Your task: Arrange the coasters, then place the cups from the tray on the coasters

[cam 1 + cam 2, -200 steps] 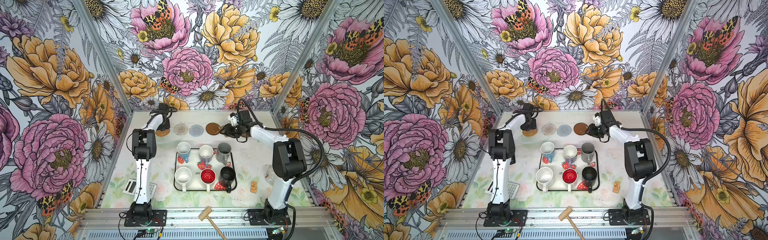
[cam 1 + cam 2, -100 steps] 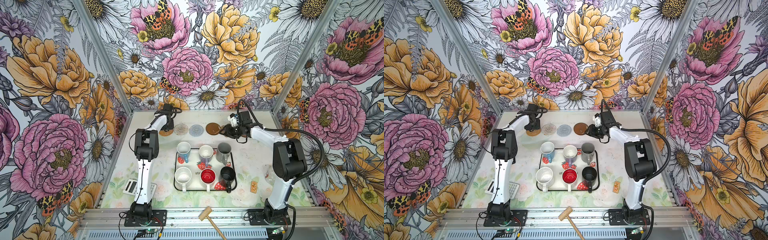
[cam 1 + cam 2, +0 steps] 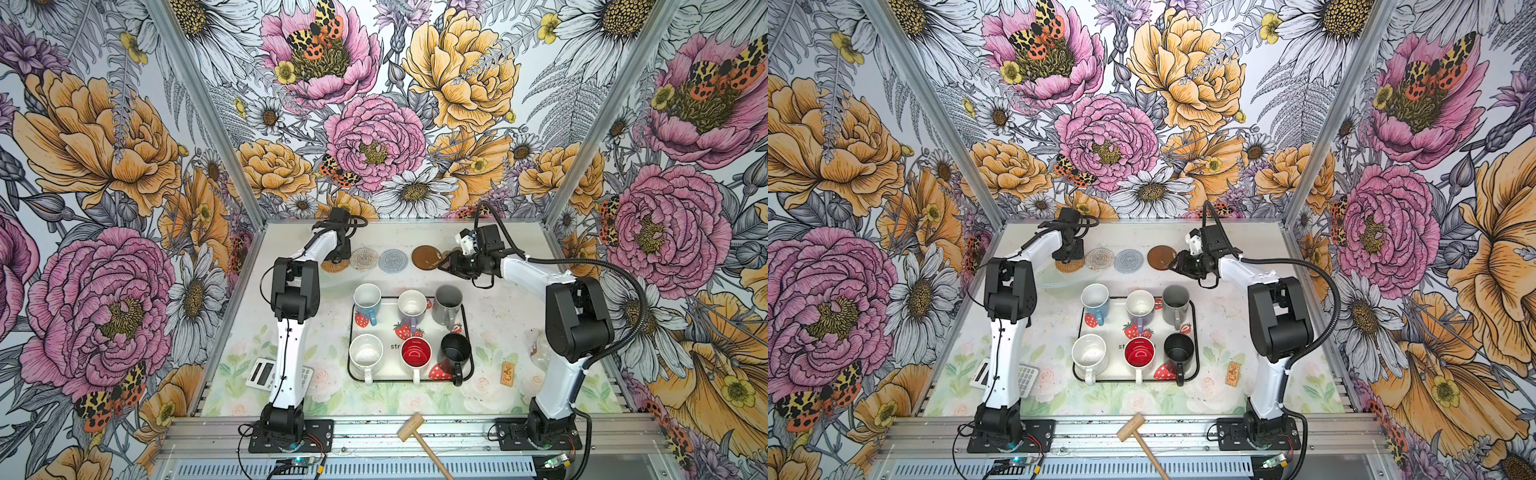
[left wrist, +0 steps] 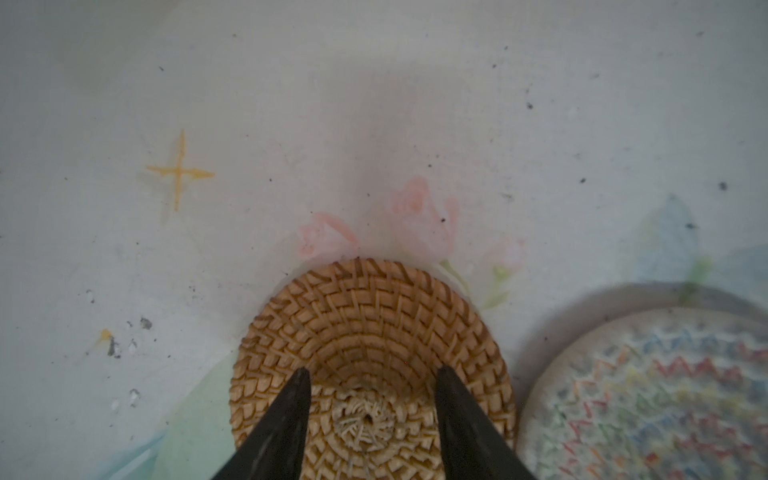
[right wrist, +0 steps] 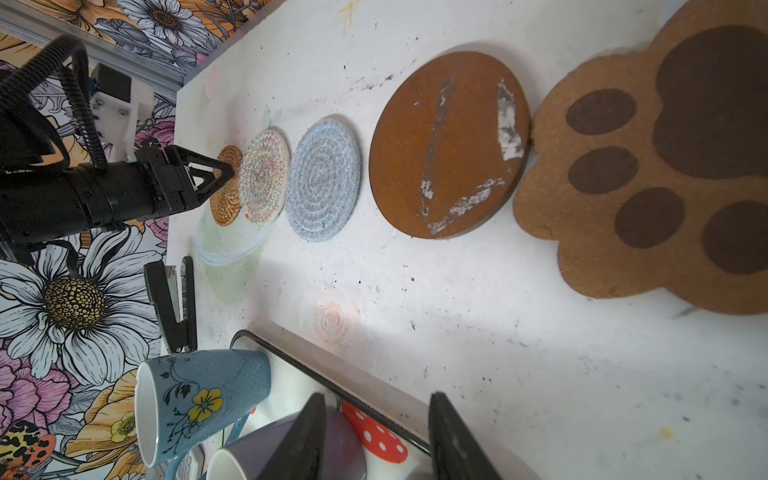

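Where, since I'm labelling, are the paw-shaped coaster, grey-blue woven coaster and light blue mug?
paw-shaped coaster (image 5: 646,145): right wrist view, tan face between pads.
grey-blue woven coaster (image 3: 392,260): a top view, its centre.
light blue mug (image 5: 224,374): right wrist view, outer side wall.

Twin arms, left (image 3: 288,353) and right (image 3: 559,386): glossy white link shells between boxy black joint housings, each standing on a black base plate (image 3: 322,434). A ribbed black conduit (image 3: 641,301) arcs off the right arm; a thin black wire (image 3: 285,365) runs down the left. Fingers (image 4: 282,419) are matte black, tapering to points.
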